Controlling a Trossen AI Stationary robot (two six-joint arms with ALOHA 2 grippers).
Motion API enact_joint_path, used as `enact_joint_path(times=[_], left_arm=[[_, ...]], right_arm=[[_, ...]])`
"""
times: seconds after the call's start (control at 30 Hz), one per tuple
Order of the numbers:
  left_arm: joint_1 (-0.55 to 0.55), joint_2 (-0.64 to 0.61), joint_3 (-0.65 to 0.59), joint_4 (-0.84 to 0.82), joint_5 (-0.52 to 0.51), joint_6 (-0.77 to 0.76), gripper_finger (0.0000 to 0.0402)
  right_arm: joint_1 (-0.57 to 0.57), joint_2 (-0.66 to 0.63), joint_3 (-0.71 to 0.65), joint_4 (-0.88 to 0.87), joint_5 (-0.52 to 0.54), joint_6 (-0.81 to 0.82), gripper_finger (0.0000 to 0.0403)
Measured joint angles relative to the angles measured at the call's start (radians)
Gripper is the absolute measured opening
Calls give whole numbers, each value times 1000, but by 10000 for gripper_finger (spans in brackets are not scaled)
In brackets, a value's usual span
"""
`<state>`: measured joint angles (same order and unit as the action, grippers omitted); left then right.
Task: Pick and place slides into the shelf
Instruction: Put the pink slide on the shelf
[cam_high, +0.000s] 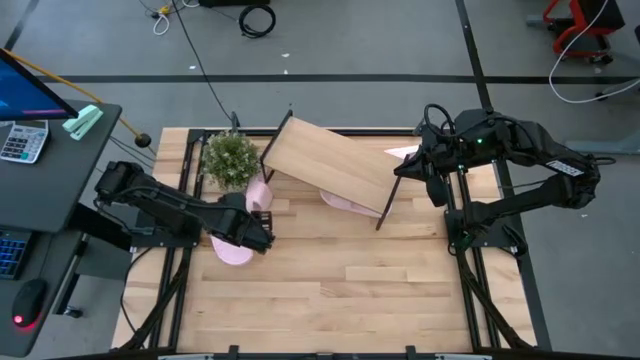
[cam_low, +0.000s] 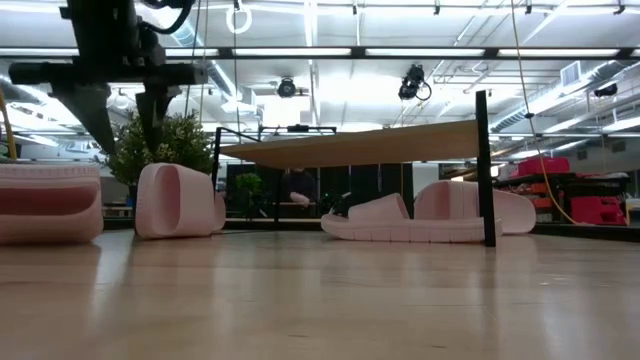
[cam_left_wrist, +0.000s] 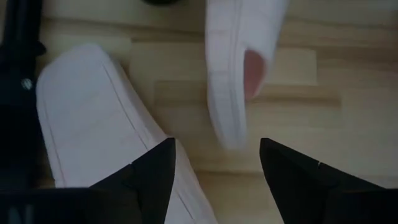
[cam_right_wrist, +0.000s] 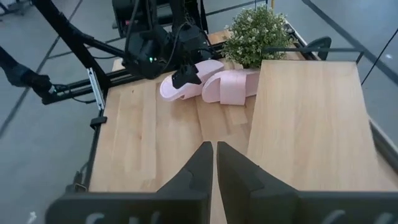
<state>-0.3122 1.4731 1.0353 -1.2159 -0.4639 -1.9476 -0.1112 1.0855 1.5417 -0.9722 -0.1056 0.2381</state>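
Fingers of the left gripper (cam_high: 262, 240) spread apart over two slides (cam_right_wrist: 208, 85) left of the shelf (cam_high: 335, 166), right gripper (cam_right_wrist: 214, 163) pinched together; board top bare, others lie beneath, so placing remains.

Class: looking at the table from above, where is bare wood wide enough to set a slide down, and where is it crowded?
Free: the whole near half of the table, between both arm bases, and the top of the shelf. Crowded: the far left corner, where the plant, two slides and the open left gripper sit together. Another slide lies under the shelf. The shut right gripper waits by the shelf's right end.
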Motion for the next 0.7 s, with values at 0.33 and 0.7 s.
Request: enact_joint_path(times=[0.33, 0.7], left_arm=[[19, 0, -98, 90, -108, -27, 235], [19, 0, -212, 282, -111, -28, 228]], right_arm=[[0, 0, 0, 1, 0, 84, 29], [0, 0, 0, 2, 0, 86, 30]])
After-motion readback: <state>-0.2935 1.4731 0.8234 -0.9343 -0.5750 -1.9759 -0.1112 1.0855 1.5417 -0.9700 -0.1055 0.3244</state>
